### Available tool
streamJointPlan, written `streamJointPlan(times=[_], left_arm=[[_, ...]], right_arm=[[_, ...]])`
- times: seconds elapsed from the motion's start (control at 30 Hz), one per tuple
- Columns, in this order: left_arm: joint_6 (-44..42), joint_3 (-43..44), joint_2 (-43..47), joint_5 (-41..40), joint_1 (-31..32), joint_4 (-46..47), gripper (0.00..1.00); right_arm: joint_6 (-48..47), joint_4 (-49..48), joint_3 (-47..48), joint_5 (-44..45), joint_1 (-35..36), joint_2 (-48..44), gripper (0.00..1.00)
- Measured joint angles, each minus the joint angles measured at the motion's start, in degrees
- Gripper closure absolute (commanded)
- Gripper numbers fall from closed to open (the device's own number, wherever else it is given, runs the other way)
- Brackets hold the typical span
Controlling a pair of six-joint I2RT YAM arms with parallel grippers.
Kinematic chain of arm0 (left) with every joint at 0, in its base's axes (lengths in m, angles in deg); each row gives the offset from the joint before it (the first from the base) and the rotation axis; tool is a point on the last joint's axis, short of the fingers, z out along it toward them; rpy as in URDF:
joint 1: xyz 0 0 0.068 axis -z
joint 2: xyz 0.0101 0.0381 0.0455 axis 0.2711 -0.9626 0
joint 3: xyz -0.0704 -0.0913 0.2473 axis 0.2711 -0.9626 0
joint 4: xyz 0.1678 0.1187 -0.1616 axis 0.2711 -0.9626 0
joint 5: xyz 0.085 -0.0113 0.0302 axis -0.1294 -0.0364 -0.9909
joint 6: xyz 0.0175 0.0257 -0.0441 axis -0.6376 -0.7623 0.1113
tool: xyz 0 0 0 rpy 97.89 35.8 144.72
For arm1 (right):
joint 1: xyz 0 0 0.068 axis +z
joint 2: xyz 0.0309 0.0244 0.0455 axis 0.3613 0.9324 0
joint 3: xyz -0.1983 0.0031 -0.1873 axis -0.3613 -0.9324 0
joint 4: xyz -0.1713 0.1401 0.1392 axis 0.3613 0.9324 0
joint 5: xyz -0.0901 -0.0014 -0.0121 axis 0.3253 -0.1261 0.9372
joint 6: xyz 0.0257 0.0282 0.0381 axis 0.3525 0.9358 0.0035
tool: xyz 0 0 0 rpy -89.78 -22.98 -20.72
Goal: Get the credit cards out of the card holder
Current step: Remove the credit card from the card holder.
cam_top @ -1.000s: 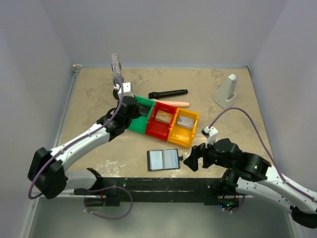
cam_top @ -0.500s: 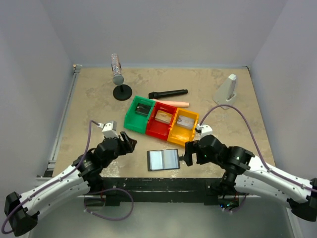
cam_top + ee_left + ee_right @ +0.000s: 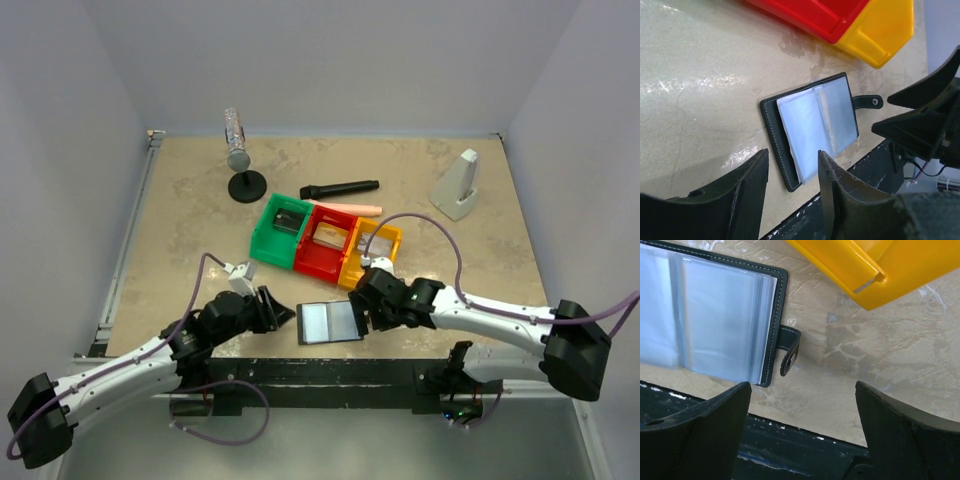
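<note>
The card holder (image 3: 331, 322) lies open on the table near the front edge, pale bluish sleeves up (image 3: 815, 122), its black tab (image 3: 790, 349) pointing right. No card shows in the sleeves. One credit card lies in each bin: green (image 3: 287, 222), red (image 3: 328, 235), yellow (image 3: 375, 243). My left gripper (image 3: 281, 315) hovers just left of the holder, open and empty (image 3: 792, 155), with the holder's near-left corner in line with the gap. My right gripper (image 3: 365, 306) sits at the holder's right edge by the tab, wide open and empty (image 3: 802, 390).
The green (image 3: 262, 240), red (image 3: 310, 262) and yellow (image 3: 352, 278) bins stand in a row just behind the holder. Farther back are a black stick (image 3: 340, 187), a peach stick (image 3: 355, 208), a round-footed stand (image 3: 240, 165) and a white wedge (image 3: 458, 185). A black rail (image 3: 330, 375) runs along the near edge.
My left arm pulled back from the green bin down to the holder's left side. My right gripper came down at the holder's tab edge.
</note>
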Motion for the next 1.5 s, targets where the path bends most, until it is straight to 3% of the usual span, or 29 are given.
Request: streamJointPlan(times=[0.3,0.53,0.67,0.7,0.73,0.93,1.1,1.3,1.5], left_arm=[[0.3,0.0,3.5,0.2,0.1,-0.2,0.52],[0.2,0.0,3.1,0.2,0.1,-1.2,0.53],[0.2,0.0,3.4,0.1,0.1,-1.5,0.53],[0.1,0.0,3.5,0.1,0.1,-1.6,0.53],[0.0,0.1,3.6,0.1,0.1,-1.6,0.54],[-0.3,0.7,-0.1,0.8,0.1,-0.7,0.55],[-1.9,2.1,-5.9,2.3,0.7,1.7,0.53],[-5.0,7.7,-14.5,2.9,3.1,3.3,0.45],[-6.3,15.5,-25.1,2.7,7.1,4.7,0.46]], right_arm=[[0.1,-3.0,3.0,0.2,-0.8,7.8,0.42],[0.2,-3.4,4.2,0.3,-2.3,12.0,0.58],[0.0,-3.6,4.2,0.2,-2.6,13.6,0.78],[-0.1,-3.7,4.2,0.2,-2.7,13.8,0.94],[-0.3,-3.8,4.2,0.2,-2.7,13.9,1.00],[-0.6,-4.0,4.2,0.2,-2.6,12.2,1.00],[-1.4,-7.0,-0.4,-1.8,-2.6,2.5,1.00],[-1.6,-9.5,-4.9,-6.4,-2.1,-5.3,1.00],[-1.6,-10.7,-5.7,-9.2,-1.9,-9.7,1.00]])
